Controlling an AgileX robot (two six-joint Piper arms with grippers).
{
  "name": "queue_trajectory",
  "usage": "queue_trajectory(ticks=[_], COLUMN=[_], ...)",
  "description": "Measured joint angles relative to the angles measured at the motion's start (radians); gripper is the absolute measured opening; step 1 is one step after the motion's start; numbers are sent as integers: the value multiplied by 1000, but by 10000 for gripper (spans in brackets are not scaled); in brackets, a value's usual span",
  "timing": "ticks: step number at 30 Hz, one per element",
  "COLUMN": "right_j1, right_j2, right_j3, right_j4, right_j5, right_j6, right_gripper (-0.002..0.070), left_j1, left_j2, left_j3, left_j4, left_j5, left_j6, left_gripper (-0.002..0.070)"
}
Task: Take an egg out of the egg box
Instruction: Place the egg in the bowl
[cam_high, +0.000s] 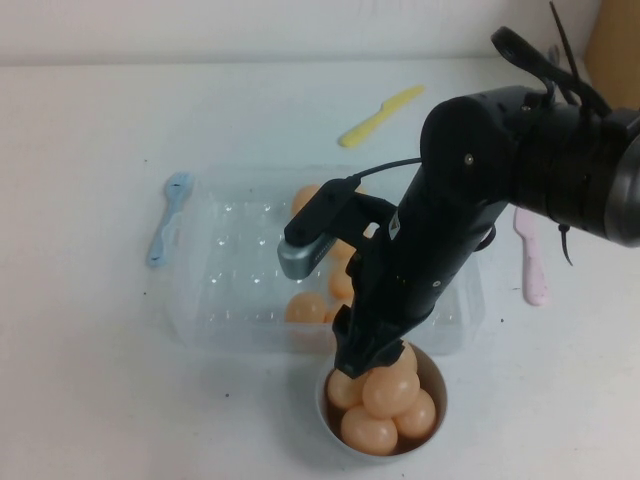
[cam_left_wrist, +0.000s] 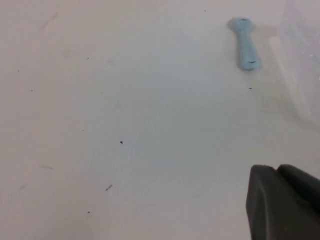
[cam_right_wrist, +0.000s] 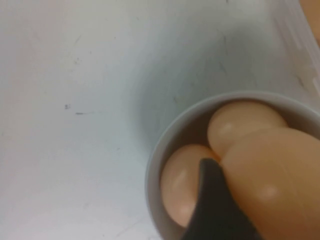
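The right arm reaches in from the right side of the table and slants steeply down and toward the robot, crossing over the near right part of the egg box, with the wrist camera housing jutting out to the left above the tray. Its right gripper hangs at the far rim of the small white bowl, which stands on the table just in front of the box's near edge. In the right wrist view a dark finger lies pressed against the side of the egg, which sits on top of the other eggs heaped in the bowl; the opposite finger is out of sight, so whether the gripper clamps the egg or has let go cannot be told. From the high view the egg crowns the pile directly under the fingertips, outside the box. A few more eggs remain in the cups of the clear tray, partly hidden behind the arm. The left gripper shows only as a dark corner in its own wrist view, held over bare table well to the left of the box, near a pale blue spoon; its fingers are closed.
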Motion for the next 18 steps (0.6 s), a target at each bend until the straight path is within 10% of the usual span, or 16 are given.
queue_trajectory(ticks=[18], right_j1=[0], right_j2=[29], right_j3=[0], right_j4=[11], right_j5=[2], right_j6=[-43], right_gripper=[363], left_j1=[0], left_j2=[0], left_j3=[0], left_j4=[0], left_j5=[0], left_j6=[0], left_gripper=[-5])
